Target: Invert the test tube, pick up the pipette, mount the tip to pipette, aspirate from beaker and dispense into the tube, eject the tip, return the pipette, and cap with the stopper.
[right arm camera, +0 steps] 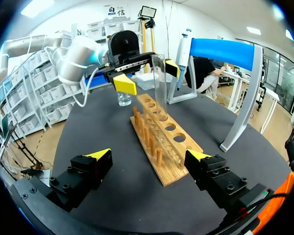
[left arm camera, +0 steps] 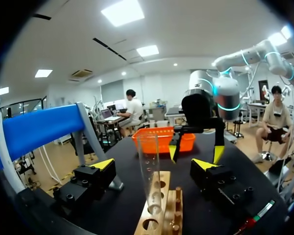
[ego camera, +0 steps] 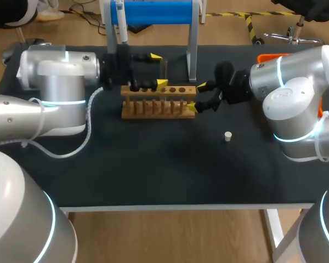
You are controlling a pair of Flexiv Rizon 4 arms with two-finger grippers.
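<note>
Plainly upright: test tube (left arm camera: pixel 149 171) in wooden rack (ego camera: pixel 159 108), long axis vertical

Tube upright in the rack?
Upright: tube stands vertical, foot in a rack hole; left gripper open around it, not touching.

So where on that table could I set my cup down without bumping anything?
The broad front strip of the black table, between the wooden rack and the near edge, is bare apart from the white stopper toward the right. The back is crowded: the left pincer and right pincer hang open at the rack, with the blue pipette stand just behind.
</note>
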